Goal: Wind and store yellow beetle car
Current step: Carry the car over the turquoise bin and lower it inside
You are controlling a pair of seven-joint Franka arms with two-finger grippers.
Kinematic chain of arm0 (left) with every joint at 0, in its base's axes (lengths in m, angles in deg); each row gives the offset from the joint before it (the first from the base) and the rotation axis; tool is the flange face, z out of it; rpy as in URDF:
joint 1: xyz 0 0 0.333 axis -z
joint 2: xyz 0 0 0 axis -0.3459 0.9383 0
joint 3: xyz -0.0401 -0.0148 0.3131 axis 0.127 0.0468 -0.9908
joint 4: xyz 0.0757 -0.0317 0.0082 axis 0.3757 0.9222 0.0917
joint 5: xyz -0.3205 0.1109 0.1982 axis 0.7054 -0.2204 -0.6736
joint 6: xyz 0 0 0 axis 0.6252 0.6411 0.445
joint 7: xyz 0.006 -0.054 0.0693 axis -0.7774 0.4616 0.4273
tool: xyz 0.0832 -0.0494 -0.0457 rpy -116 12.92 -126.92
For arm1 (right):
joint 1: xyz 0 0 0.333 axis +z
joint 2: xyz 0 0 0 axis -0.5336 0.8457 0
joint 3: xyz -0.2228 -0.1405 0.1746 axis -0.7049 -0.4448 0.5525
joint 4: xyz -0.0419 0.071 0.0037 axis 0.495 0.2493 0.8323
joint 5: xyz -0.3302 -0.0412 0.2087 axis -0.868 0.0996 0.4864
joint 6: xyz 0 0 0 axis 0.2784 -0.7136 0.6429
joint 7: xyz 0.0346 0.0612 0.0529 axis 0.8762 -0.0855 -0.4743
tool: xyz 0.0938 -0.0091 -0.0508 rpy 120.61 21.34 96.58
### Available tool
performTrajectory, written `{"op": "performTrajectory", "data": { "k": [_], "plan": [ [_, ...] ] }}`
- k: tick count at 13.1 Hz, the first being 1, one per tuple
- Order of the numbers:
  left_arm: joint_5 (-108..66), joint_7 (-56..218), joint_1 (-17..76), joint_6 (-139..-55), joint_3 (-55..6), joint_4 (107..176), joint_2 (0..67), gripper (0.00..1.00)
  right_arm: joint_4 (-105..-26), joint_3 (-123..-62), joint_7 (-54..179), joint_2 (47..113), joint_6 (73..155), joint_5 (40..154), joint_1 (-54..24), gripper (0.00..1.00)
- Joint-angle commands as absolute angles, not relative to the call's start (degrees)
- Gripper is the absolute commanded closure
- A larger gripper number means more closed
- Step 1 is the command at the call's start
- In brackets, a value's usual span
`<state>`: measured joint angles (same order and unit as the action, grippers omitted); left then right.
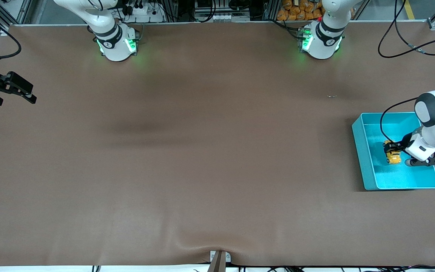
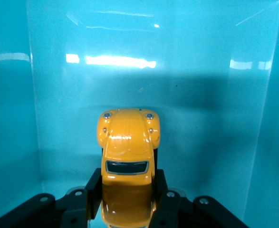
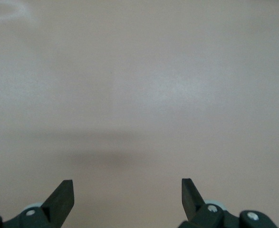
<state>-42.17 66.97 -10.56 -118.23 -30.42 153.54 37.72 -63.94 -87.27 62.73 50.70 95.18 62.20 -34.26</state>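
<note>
The yellow beetle car (image 1: 393, 155) is inside the teal bin (image 1: 361, 151) at the left arm's end of the table. My left gripper (image 1: 391, 147) is shut on the car's sides, reaching down into the bin. In the left wrist view the yellow beetle car (image 2: 128, 156) fills the middle, its rear half between the two black fingers (image 2: 92, 190), with the teal bin floor (image 2: 201, 118) under it. My right gripper (image 1: 28, 96) waits open over the bare table at the right arm's end. The right wrist view shows its fingers (image 3: 63, 197) wide apart with nothing between them.
The brown table mat (image 1: 202, 151) spreads across the whole middle. Both arm bases (image 1: 117, 43) stand along the edge farthest from the front camera. The teal bin's walls surround my left gripper on all sides.
</note>
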Motion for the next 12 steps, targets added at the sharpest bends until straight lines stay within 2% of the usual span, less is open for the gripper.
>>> {"op": "performTrajectory", "data": {
  "k": [1,3,4,5,7,12],
  "plan": [
    [-43.6,65.96,-11.4,-119.46,-30.01,154.02,38.01,1.0,-64.4,-86.68,63.56,50.13,95.16,61.48,-34.98,0.0],
    [-44.48,65.96,-11.4,-119.99,-30.01,154.02,38.53,1.0,-64.4,-86.77,63.56,50.13,95.16,61.47,-34.98,0.0],
    [-44.48,65.96,-11.4,-120.16,-30.01,154.02,38.63,0.94,-64.4,-86.68,63.56,50.13,95.16,61.48,-34.98,0.0],
    [-44.48,65.96,-11.4,-120.17,-30.01,154.02,38.89,0.7,-64.4,-86.68,63.56,50.13,95.16,61.48,-34.98,0.0],
    [-44.48,65.96,-11.4,-120.25,-29.84,153.85,38.89,0.0,-64.4,-86.68,63.56,50.13,95.16,61.39,-34.98,0.0],
    [-44.48,66.14,-11.23,-120.25,-29.75,153.76,37.4,0.0,-64.4,-86.77,63.56,50.22,95.16,61.48,-34.98,0.0]
  ]
}}
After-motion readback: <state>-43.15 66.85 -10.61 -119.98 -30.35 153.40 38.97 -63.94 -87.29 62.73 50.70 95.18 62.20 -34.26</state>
